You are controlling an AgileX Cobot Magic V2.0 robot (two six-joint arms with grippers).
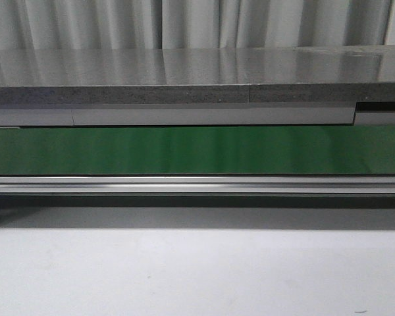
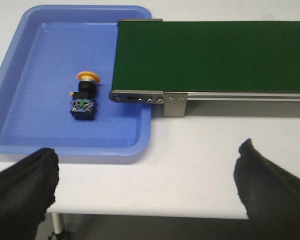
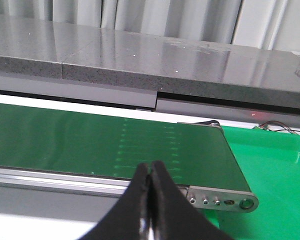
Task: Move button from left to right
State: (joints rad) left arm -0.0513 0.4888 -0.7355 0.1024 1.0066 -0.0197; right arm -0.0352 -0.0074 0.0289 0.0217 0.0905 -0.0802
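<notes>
**Button not yet picked up, transfer not begun**

The button (image 2: 84, 96) lies on its side in the blue tray (image 2: 20, 100), in the left-centre of the left wrist view, just beside the end of the conveyor belt (image 2: 210, 55) but not touching it. Its round yellow mushroom cap points toward the top of the frame; its black boxy switch body, with a small greenish detail on its face, points toward the bottom. It looks intact and sits alone in the tray, apart from the walls.

I judge the task to be at its very start: nothing has been grasped, and the whole move is left to do. My left gripper (image 2: 145, 190) hovers near the tray with its two black fingers (image 2: 22, 190) spread wide apart, holding nothing. My right gripper (image 3: 150, 200) has its fingers pressed together on nothing, above the other end of the belt, with the green tray (image 3: 275, 170) at the right of that frame, which I take as the destination.

In the front view I see only the green belt (image 1: 197, 150), its metal rail and the grey counter (image 1: 184, 72) behind; neither arm nor button shows there.
</notes>
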